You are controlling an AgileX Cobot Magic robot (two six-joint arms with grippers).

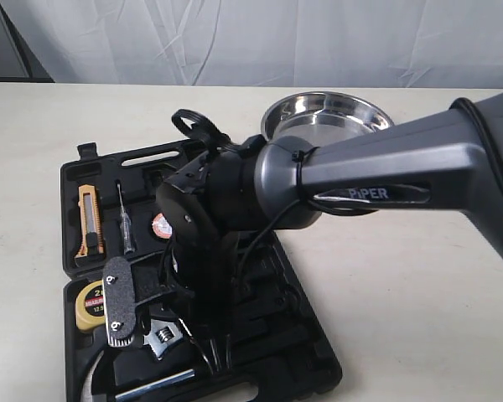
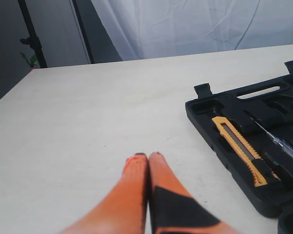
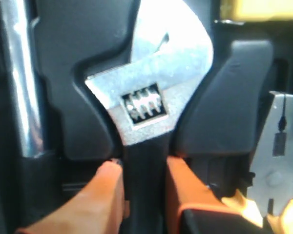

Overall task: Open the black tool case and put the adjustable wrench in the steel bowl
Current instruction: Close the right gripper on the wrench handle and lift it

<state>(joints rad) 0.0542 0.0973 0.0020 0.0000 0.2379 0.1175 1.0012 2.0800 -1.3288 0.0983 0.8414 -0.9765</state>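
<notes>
The black tool case [image 1: 75, 180] lies open on the table, its lid flat behind its tray. The adjustable wrench [image 3: 146, 97] rests in its moulded slot, its shiny head [image 1: 163, 337] showing beside my right arm. My right gripper [image 3: 141, 168] has reached across into the case, and its orange fingers [image 3: 105, 187] press on both sides of the wrench's black handle. The steel bowl [image 1: 327, 113] stands behind the case, partly hidden by the right arm. My left gripper [image 2: 147, 157] is shut on nothing, over bare table beside the case [image 2: 205, 109].
In the case lie a yellow utility knife [image 1: 88, 219], a thin screwdriver [image 1: 126, 219], a yellow tape measure [image 1: 90, 303], pliers [image 3: 276, 151] and a shiny hammer shaft [image 3: 19, 83] flanking the wrench. White curtain hangs behind the table.
</notes>
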